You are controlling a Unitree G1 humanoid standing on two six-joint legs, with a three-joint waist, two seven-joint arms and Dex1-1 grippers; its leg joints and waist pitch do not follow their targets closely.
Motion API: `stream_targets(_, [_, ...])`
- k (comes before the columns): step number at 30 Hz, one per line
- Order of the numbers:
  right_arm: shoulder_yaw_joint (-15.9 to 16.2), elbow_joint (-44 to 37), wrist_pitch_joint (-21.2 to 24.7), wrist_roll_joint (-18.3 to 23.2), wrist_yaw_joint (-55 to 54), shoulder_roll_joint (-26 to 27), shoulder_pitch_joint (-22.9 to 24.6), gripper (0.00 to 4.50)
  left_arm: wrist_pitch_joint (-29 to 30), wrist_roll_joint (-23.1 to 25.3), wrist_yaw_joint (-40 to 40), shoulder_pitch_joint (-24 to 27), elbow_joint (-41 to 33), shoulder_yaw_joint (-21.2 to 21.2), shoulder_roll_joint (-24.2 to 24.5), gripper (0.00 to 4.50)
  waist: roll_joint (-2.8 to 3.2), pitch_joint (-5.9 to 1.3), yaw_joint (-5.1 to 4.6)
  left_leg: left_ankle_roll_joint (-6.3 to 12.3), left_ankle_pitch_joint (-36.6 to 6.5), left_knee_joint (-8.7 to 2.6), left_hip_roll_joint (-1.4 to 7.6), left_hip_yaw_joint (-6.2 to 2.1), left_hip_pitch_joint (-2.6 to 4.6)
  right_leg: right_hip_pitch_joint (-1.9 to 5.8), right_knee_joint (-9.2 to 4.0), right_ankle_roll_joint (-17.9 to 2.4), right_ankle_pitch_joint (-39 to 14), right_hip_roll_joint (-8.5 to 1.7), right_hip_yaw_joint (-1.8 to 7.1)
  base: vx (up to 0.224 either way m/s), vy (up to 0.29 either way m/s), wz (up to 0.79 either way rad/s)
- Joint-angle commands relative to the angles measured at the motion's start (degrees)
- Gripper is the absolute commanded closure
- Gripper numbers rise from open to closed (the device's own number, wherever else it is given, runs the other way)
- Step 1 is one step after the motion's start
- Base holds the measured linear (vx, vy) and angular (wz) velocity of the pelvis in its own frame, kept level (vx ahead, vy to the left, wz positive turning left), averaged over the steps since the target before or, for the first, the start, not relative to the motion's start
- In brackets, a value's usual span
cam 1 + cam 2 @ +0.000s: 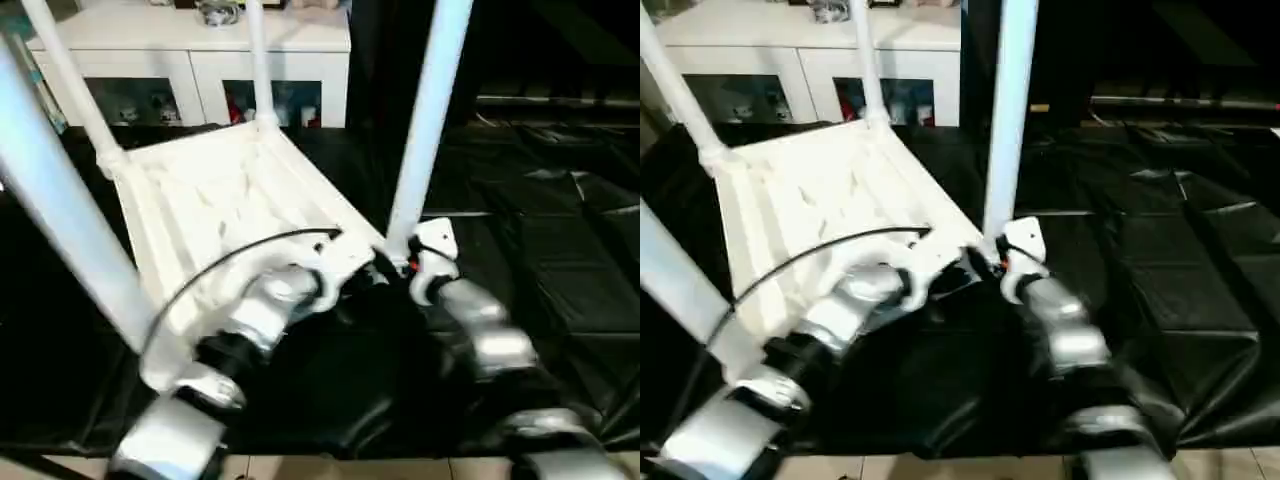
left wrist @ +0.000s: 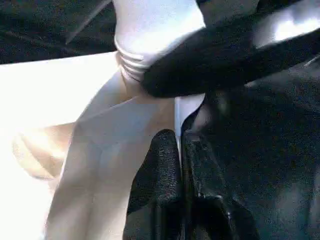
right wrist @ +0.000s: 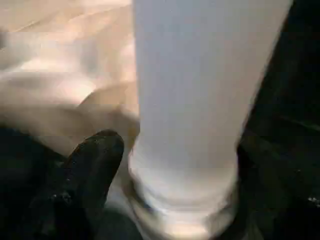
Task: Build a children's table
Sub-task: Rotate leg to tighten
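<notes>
The children's table (image 1: 230, 210) lies upside down on a black mat (image 1: 1160, 290), its ribbed underside facing up, and all four legs stand in the corner sockets. Behind it there is a white cabinet (image 1: 200, 60) with glass doors.

The work is at the near right corner. The leg (image 1: 425, 120) there rises just in front of the right gripper (image 3: 170, 170). In the right wrist view one black finger (image 3: 92, 165) stands beside the base of this leg, near the threaded end, with the leg between the jaws. The jaws are opening around the leg and do not press it.

The left gripper (image 2: 180, 165) is closed, with its two fingers pinching the thin rim of the table top. Its tips lie at the edge of the table top, just beside the same socket.

The step in hand appears to be the seating of this last leg. The next move probably calls for a firm hold around the leg base and a turn or push until the threads (image 2: 131, 65) disappear, while the left gripper steadies the top. The leg may sit crooked if pushed from one side.
</notes>
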Motion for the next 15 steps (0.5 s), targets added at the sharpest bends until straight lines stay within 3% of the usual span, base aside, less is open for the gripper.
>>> stream_targets(1, [2.8,-3.9,0.4,1.4,6.3,-0.6,0.3,0.77,-1.3,0.4,-2.5,0.0,1.5,-0.7,0.9,4.50,-0.88,-2.96,0.24,3.51,-17.7,-4.19,1.88,-1.12,0.53,1.95,-5.02,-9.0,-23.3,-3.07,1.98,0.000,0.000,0.00])
stream_targets(2, [3.7,-6.1,0.4,1.9,11.1,-3.4,1.2,0.77,-2.7,-0.5,-6.3,0.0,1.4,-0.4,2.7,4.50,-1.00,-3.13,0.23,3.61,-16.0,-4.19,1.91,-1.19,0.19,2.35,-4.67,-9.6,-21.4,-3.12,1.95,0.000,0.000,0.00])
stream_targets(4, [4.3,-8.4,0.8,2.9,16.8,-6.8,2.2,0.77,-4.2,-1.7,-11.6,0.0,1.0,-0.3,5.4,4.50,-1.01,-3.14,0.62,4.49,-14.6,-4.02,2.12,-0.97,0.48,2.20,-4.40,-10.8,-17.8,-2.95,2.10,0.000,0.000,0.00])
stream_targets(6, [4.4,-9.3,1.3,3.5,19.5,-8.3,2.5,0.77,-5.3,-2.5,-15.4,0.2,0.4,-0.5,6.9,4.50,-1.00,-3.33,0.55,5.35,-12.0,-3.99,2.12,-1.15,-0.40,2.98,-3.49,-12.0,-14.1,-3.13,1.91,0.000,0.000,0.00])
stream_targets(9, [4.4,-10.0,2.2,4.2,22.4,-9.6,2.5,0.77,-4.2,-6.1,-24.0,1.4,-2.7,-0.3,9.1,4.50,-1.02,-3.62,0.76,5.70,-9.7,-3.61,2.31,-0.85,0.10,2.76,-2.87,-14.7,-9.2,-3.00,1.91,0.000,0.000,0.00])
stream_targets(11, [4.4,-10.1,2.3,4.2,22.6,-9.6,2.5,0.77,-3.9,-6.5,-24.6,1.5,-3.0,-0.2,9.2,4.50,-0.77,-3.64,0.99,6.26,-8.2,-3.46,2.41,-0.63,0.28,2.57,-2.47,-16.2,-5.9,-2.83,1.91,0.000,0.000,0.00])
stream_targets(15, [5.3,-10.8,2.9,5.7,25.4,-9.5,2.8,0.77,-4.0,-7.0,-27.0,1.8,-3.4,-0.3,9.8,4.50,-0.78,-3.60,1.84,6.77,-7.9,-3.34,2.51,-0.40,0.57,2.49,-2.21,-17.1,-4.0,-2.86,2.00,0.000,0.000,0.00])
